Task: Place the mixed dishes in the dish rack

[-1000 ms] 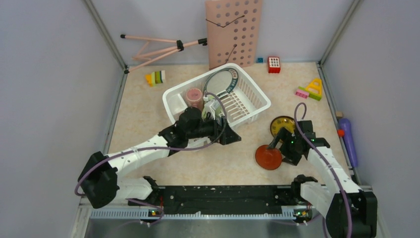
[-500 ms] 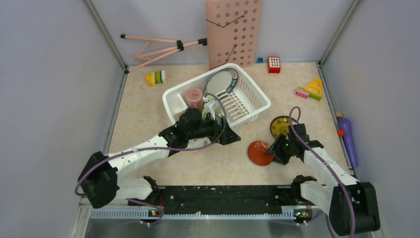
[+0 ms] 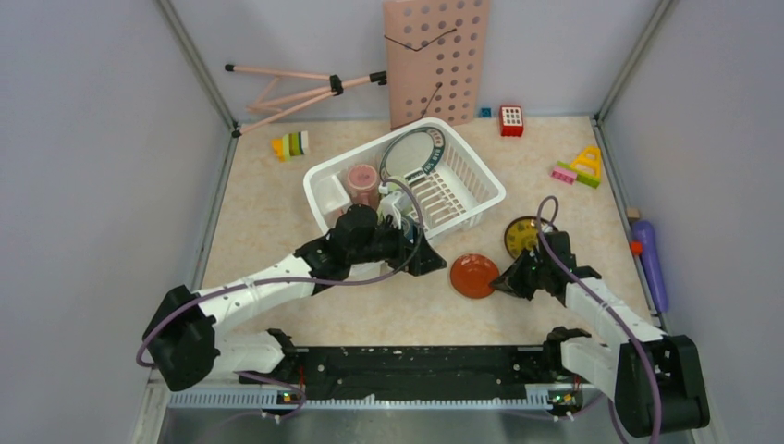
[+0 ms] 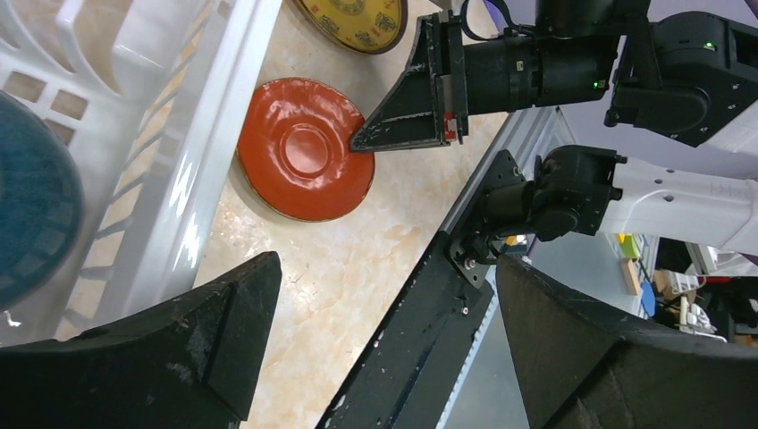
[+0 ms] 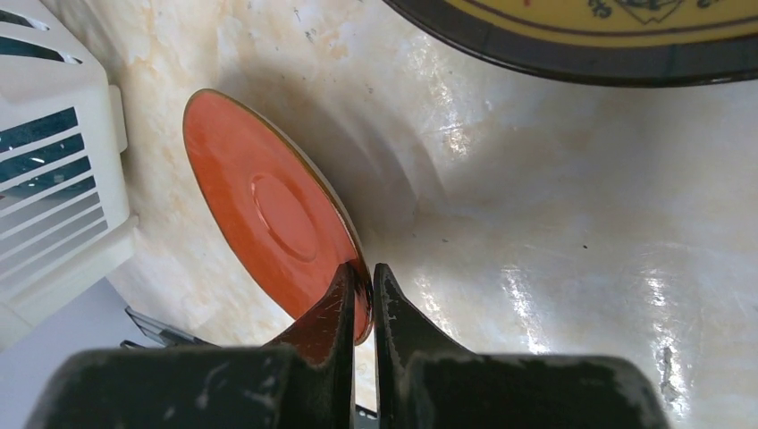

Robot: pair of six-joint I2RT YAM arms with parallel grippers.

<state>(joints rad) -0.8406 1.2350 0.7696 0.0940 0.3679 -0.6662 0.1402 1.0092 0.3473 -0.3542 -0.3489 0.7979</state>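
Note:
The orange small plate (image 3: 473, 275) is tilted on the table just in front of the dish rack (image 3: 321, 174), a white slotted basket. My right gripper (image 3: 504, 277) is shut on the plate's right rim; in the right wrist view both fingers (image 5: 365, 277) pinch the rim of the plate (image 5: 268, 210). The yellow small plate (image 3: 525, 236) lies flat behind that gripper. Inside the rack stand the large teal-rimmed plate (image 3: 411, 153) and a pink cup (image 3: 362, 178). A blue bowl (image 4: 31, 206) shows through the rack's wall. My left gripper (image 3: 433, 257) hovers open and holds nothing at the rack's near side.
A pink perforated board (image 3: 434, 60) and a pink tripod (image 3: 296, 88) lean at the back wall. Toy blocks (image 3: 291, 145) lie at the back left, others (image 3: 581, 166) at the right. A purple cylinder (image 3: 650, 264) lies along the right edge. A black rail (image 3: 416, 365) spans the front.
My right gripper has shut on the orange plate's rim and the plate has shifted left, towards the rack. The left arm has barely moved and stays open.

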